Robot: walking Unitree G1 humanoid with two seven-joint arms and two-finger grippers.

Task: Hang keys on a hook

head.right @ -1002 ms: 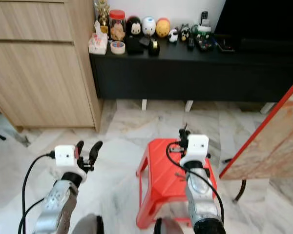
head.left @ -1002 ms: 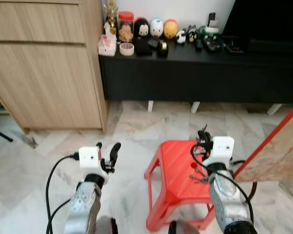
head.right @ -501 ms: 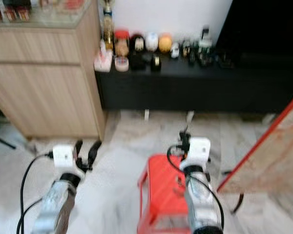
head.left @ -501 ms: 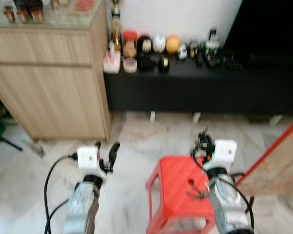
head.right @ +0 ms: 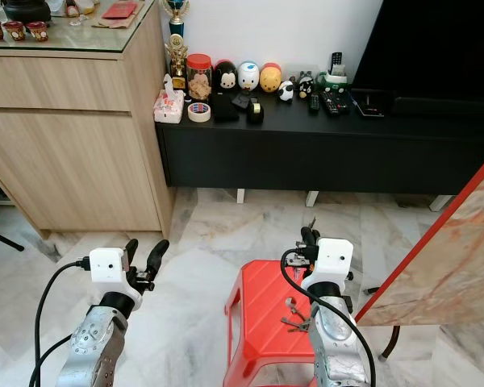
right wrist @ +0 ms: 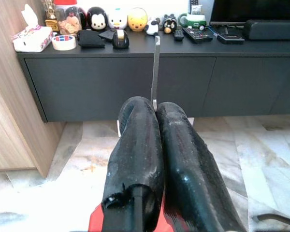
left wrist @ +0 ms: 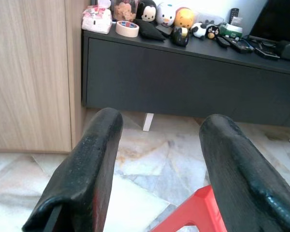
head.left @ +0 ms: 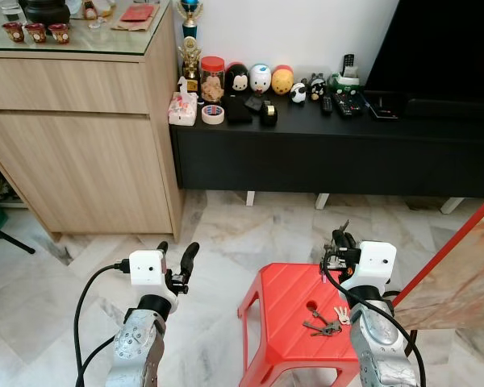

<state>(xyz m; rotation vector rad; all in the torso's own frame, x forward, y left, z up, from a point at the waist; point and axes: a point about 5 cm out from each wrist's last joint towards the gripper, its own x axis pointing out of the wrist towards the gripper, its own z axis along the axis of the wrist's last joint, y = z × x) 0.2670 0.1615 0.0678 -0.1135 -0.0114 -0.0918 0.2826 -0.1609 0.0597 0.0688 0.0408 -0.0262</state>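
Keys [head.left: 326, 322]: two bunches, one lying on the seat of the red stool, just left of the right arm, one held in the right end effector.
Red stool [head.left: 284, 300]: one, plastic, on the marble floor [head.left: 226, 234], near and right of centre.
Right end effector [head.left: 337, 239]: raised above the stool's far edge; two black fingers [right wrist: 140, 145] pressed together, clamped on the held keys, one thin metal strip [right wrist: 155, 72] standing up between the tips.
Left end effector [head.left: 176, 256]: over bare floor to the left of the stool; two fingers [left wrist: 87, 164] apart, nothing between them.
TV bench [head.left: 323, 137]: one, long, black, against the far wall.
On the TV bench: one tissue pack [head.left: 182, 108] at far left, one tape roll [head.left: 212, 114] beside it, one red-lidded jar [head.left: 213, 76], three round character figures [head.left: 260, 78] in a row, several remotes [head.left: 343, 101] toward the right.
Wooden cabinet [head.left: 81, 129]: one, far left, glass-topped, three small cups [head.left: 35, 31] on it.
Trophy [head.left: 190, 16]: one, at the cabinet's right end.
Slanted board [head.left: 460, 258]: one, red-edged, near right.
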